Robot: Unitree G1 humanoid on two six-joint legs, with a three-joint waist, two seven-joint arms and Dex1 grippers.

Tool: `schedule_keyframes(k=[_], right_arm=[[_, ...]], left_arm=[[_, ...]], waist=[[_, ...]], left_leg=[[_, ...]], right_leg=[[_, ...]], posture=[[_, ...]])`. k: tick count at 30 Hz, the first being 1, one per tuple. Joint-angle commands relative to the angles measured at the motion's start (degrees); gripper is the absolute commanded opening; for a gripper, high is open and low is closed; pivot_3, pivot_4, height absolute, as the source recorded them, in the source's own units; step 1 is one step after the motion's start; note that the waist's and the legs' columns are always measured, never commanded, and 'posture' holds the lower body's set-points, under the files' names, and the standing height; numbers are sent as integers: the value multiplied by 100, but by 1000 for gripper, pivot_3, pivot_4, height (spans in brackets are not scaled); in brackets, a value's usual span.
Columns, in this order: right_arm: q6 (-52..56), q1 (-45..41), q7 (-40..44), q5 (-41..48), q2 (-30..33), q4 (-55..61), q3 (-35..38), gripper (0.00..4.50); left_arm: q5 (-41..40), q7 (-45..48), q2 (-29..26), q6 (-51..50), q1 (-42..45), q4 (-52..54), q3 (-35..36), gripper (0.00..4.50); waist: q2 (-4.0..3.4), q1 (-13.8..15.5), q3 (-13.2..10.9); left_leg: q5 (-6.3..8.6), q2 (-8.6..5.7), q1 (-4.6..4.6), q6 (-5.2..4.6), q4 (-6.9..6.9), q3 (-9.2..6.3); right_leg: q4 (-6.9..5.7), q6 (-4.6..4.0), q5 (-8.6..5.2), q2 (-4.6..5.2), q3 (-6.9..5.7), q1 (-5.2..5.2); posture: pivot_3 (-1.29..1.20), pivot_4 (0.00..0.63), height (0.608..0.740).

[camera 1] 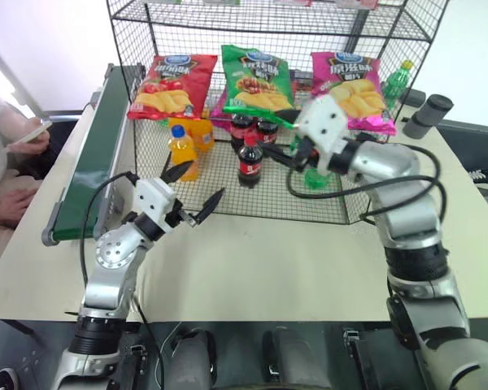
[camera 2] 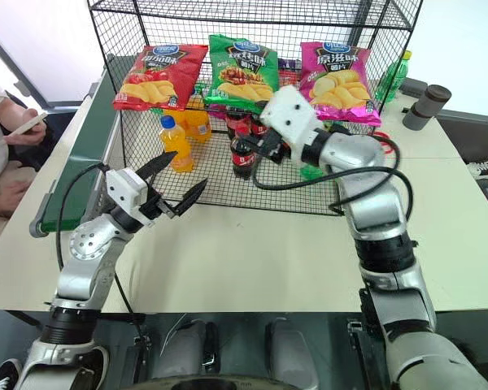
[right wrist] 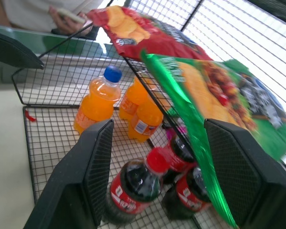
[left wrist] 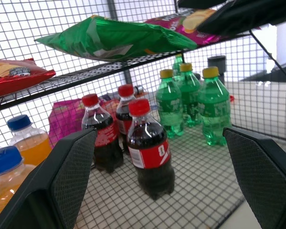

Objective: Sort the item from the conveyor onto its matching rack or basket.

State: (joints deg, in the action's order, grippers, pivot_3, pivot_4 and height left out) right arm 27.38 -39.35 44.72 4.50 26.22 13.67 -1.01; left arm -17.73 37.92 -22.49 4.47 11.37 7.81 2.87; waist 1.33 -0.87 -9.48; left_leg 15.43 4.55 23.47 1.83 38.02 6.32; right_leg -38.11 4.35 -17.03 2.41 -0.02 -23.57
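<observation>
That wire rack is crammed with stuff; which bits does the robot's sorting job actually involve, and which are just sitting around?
Part of the job:
- green crisp bag, lying on the rack's shelf
- rack
- conveyor
- right gripper, open near the bag

Just there:
- red crisp bag
- pink crisp bag
- orange drink bottles
- cola bottles
- green bottles

Wire rack [camera 1: 228,175] holding bagged crisps and bottled drinks, counted by kind.
Three crisp bags are lying on its shelf: one red bag [camera 1: 169,85], one green bag [camera 1: 256,77], one pink bag [camera 1: 351,88]. Below are standing three cola bottles [left wrist: 150,152], three orange-drink bottles [right wrist: 97,100], and three green bottles [left wrist: 214,107].
</observation>
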Motion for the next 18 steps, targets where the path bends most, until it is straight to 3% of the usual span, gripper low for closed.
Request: schedule_keyframes(k=[1,2,6,10,18], right_arm=[[440,280,-4,666,187,509,675,3132],[461,367,0,733,250,561,731,3132],[117,2206,833,1945,358,1206,1660,3132],[-612,3576,1349,2023,659,1114,1960,3132],[-1339,4417,1583,2217,931,990,2218,3132]], left_arm=[[-547,270,-214,-126,-41,75,441,4500],[-625,304,-249,-172,-53,71,492,4500],[-1540,1162,-862,-1303,-520,-51,727,4500],[-1674,1506,-1281,-1710,-883,-166,871,4500],[-1658,1421,-1516,-2041,-703,-344,1202,4500]], waist=[[0,5,0],[0,6,0],[6,29,4],[-5,5,-3],[-6,-10,-3]], left_leg=[[0,0,-2,0,0,-3],[0,0,-2,0,0,-3],[3,-2,-2,-4,-9,-11],[7,-6,0,-11,-11,-12],[3,-6,-37,-5,2,-17]], right_leg=[[0,0,0,0,-1,2],[0,0,0,1,-1,2],[16,2,-5,0,-8,15],[22,10,-10,8,-5,12],[11,-23,-11,5,0,42]], posture=[[0,150,740],[0,150,740],[0,150,740],[0,150,740],[0,150,740]])
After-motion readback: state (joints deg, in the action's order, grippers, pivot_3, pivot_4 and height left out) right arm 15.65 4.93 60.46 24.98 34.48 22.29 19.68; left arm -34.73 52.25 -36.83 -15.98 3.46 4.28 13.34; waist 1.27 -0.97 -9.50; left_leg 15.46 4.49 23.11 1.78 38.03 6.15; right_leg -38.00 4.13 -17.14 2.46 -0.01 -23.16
